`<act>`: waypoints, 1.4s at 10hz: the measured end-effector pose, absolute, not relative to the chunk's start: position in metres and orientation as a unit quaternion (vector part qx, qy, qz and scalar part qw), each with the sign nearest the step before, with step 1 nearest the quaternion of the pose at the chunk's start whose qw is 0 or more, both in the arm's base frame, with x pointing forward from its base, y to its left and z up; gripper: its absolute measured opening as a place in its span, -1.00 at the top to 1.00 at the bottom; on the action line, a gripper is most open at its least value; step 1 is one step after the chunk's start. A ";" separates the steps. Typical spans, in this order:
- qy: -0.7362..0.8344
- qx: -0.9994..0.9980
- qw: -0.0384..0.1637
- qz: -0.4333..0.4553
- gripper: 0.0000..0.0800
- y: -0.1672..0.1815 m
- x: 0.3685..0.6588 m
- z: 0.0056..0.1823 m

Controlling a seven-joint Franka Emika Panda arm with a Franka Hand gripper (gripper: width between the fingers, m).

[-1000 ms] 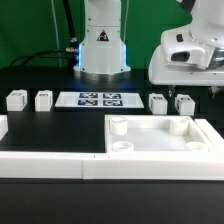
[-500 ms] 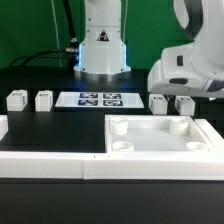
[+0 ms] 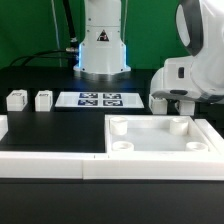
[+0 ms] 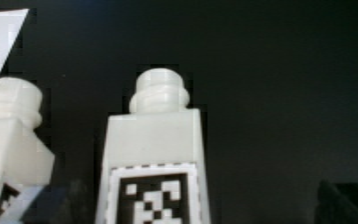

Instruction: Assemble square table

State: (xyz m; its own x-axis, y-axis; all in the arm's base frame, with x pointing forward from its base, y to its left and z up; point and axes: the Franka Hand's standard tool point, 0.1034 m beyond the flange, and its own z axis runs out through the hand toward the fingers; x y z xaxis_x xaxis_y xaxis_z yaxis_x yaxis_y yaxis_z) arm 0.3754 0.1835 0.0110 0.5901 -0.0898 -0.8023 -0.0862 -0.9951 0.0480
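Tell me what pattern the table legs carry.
Black-and-white marker tag on the white leg, clearest in the wrist view.

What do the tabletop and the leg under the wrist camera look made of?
Tabletop: likely white plastic, smooth, even, soft-edged rim. Leg: seemingly the same white plastic, slight sheen on its knob, printed tag on one face.

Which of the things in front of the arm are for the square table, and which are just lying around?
For the job:
square tabletop
outer leg at the exterior view's left
leg beside it
pegged leg centred in the wrist view
its partly cut-off neighbour leg

Just there:
marker board
low white border wall
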 end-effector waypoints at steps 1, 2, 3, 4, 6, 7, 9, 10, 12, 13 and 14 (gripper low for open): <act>-0.049 0.892 0.002 -0.450 -0.60 0.183 0.375 0.011; -0.049 0.892 0.002 -0.450 -0.17 0.183 0.375 0.011; -0.049 0.892 0.002 -0.450 0.20 0.183 0.375 0.011; -0.049 0.892 0.002 -0.450 0.20 0.183 0.375 0.011; -0.049 0.892 0.002 -0.450 0.28 0.183 0.375 0.011; -0.049 0.892 0.002 -0.450 0.28 0.183 0.375 0.011; -0.049 0.892 0.002 -0.450 0.28 0.183 0.375 0.011; -0.049 0.892 0.002 -0.450 0.28 0.183 0.376 0.011; -0.040 0.888 -0.003 -0.458 0.27 0.172 0.391 0.035; -0.032 0.895 -0.015 -0.445 0.27 0.162 0.410 0.059; -0.029 0.898 -0.024 -0.437 0.27 0.149 0.424 0.084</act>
State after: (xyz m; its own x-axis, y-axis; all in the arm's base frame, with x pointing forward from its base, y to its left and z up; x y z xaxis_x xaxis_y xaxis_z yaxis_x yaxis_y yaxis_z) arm 0.4240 0.1486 0.0843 0.6158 -0.0316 -0.7873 -0.0741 -0.9971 -0.0179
